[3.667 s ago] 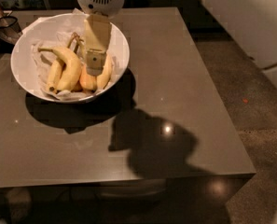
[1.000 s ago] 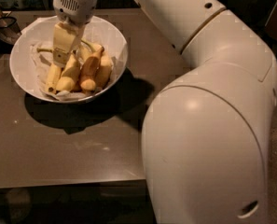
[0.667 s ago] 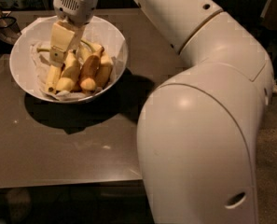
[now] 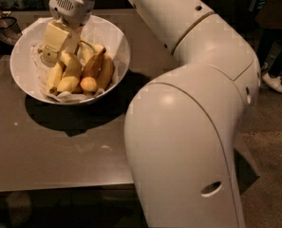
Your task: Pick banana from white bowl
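Gripper (image 4: 50, 56) down inside white bowl (image 4: 120, 46), at the bowl's left-back part, pointing down into the fruit pile. How far it is open can't be told, nor whether it has hold of anything; the cream-coloured tip is half buried among the fruit. Banana (image 4: 72, 71), thick and pale yellow, lies just right of and below the gripper tip, its upper end touching or nearly touching the tip. A thin greenish stem (image 4: 89, 43) curves just right of the gripper, behind the pile. A slimmer yellow banana (image 4: 53, 80) sits straight below the tip. Two orange-tinged bananas (image 4: 97, 63) lie further right, past the thick one. Crumpled paper lining (image 4: 67, 97) shows at the bowl's near edge. Bowl stands on a dark table (image 4: 60, 146). Big white arm (image 4: 192, 108) fills the right side, reaching over to the bowl.
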You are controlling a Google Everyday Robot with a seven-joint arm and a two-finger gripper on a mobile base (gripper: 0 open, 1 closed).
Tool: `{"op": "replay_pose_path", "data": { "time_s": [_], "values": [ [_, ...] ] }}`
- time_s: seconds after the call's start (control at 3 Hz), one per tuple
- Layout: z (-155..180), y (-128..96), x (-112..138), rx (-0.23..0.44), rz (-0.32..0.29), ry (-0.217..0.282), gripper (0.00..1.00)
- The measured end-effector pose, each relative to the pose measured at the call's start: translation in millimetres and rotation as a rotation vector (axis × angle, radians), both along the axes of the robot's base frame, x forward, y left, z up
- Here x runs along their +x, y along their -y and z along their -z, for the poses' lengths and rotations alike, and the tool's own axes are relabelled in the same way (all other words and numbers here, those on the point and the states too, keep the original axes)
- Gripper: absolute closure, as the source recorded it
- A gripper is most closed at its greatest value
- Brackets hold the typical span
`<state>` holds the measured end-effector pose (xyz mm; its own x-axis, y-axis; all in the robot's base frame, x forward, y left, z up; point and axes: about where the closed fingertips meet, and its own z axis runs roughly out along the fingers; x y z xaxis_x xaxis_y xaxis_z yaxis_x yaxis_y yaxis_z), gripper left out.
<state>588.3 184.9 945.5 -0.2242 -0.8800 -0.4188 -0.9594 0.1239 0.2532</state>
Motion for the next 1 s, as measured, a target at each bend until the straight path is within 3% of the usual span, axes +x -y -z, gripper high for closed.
{"op": "replay_pose_path", "data": {
  "time_s": [0.33, 1.0],
  "values": [
    [3.2, -0.8, -2.3, -0.004, 0.017, -0.034, 0.35],
    [-0.6, -0.8, -2.3, -0.004, 0.017, -0.034, 0.36]
  ]
}}
